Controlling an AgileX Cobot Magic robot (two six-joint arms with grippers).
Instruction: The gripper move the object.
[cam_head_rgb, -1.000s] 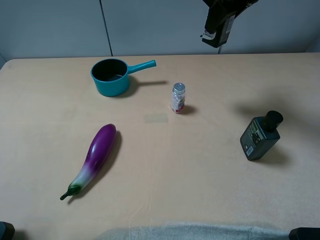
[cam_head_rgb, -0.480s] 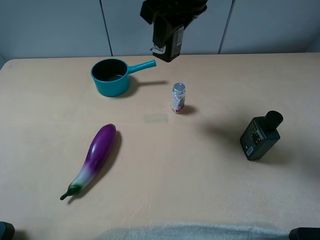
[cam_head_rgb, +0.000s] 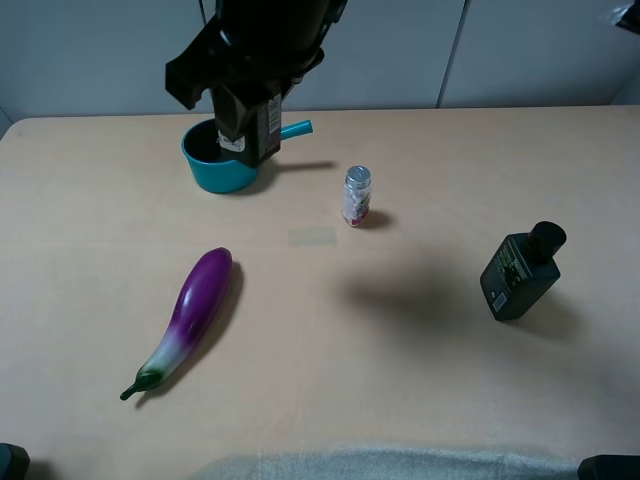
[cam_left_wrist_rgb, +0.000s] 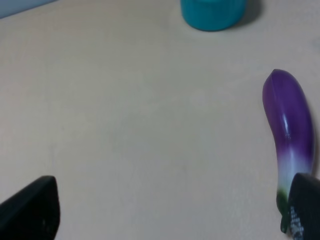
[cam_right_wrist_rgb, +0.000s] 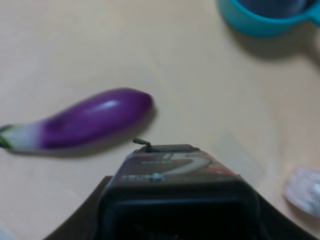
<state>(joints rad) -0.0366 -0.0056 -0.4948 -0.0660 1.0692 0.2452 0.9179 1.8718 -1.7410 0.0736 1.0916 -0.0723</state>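
Right pincer: the right pincer (cam_head_rgb: 245, 95) reaches across to the left side and is clenched on the object (cam_head_rgb: 258, 135), the small black bottle, which hangs below its jaws with the white-and-red label showing
Left pincer: the left pincer (cam_left_wrist_rgb: 167, 212) is spread wide and grasps nothing, well above the bare table (cam_head_rgb: 420, 400) near the eggplant (cam_left_wrist_rgb: 291, 135)
Change: within the last second the right pincer has swept the object from the far right rear, past the middle, to the left rear
Object now: in the air, overlapping the teal pot (cam_head_rgb: 215, 165) in the high view; whether it is right above the pot or short of it cannot be told
Right wrist view: the object (cam_right_wrist_rgb: 170, 167) fills the foreground, with the eggplant and the pot lying beyond it
Unmoved: the shaker (cam_head_rgb: 357, 195), the dark-green bottle (cam_head_rgb: 520, 272), the eggplant and the pot lie as they did
Meaning for the task: the carry is still under way; lowering and release are probably still to come
Risk: a tilted set-down could tip the bottle or knock the pot
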